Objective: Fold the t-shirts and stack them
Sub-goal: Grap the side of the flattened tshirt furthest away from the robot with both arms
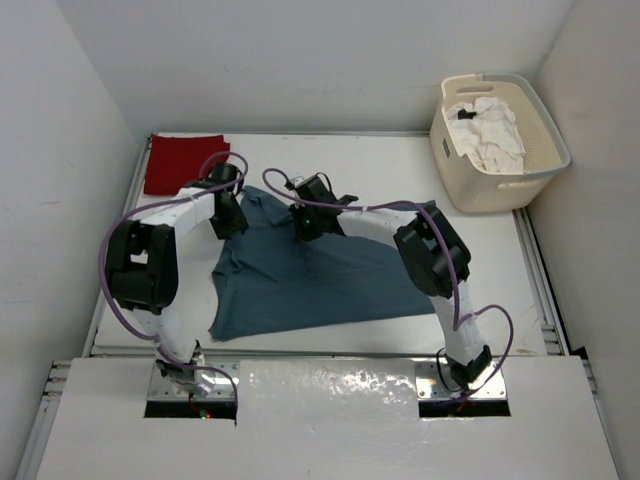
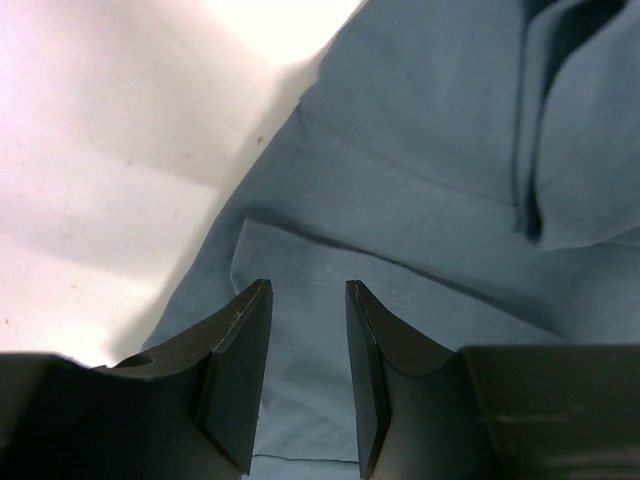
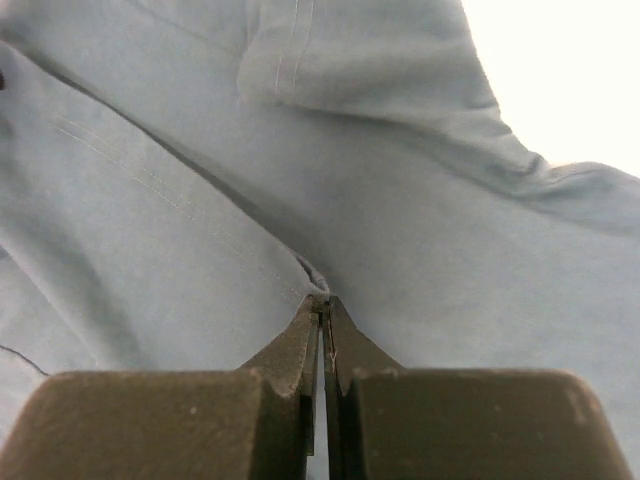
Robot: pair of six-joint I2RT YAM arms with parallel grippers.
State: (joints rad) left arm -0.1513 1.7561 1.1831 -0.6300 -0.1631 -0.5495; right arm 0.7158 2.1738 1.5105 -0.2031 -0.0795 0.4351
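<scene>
The slate blue-grey t-shirt lies spread and partly folded on the white table. My left gripper is open just above the shirt's left edge; in the left wrist view its jaws stand apart over a sleeve hem of the blue-grey shirt. My right gripper is shut on a pinched fold of the blue-grey shirt near its upper middle, the fold caught at the gripper's tips. The red t-shirt lies folded at the back left. The white t-shirt is crumpled in the basket.
The cream perforated laundry basket stands at the back right corner. White walls close in the table on the left, back and right. Bare white table lies between the blue-grey shirt and the basket.
</scene>
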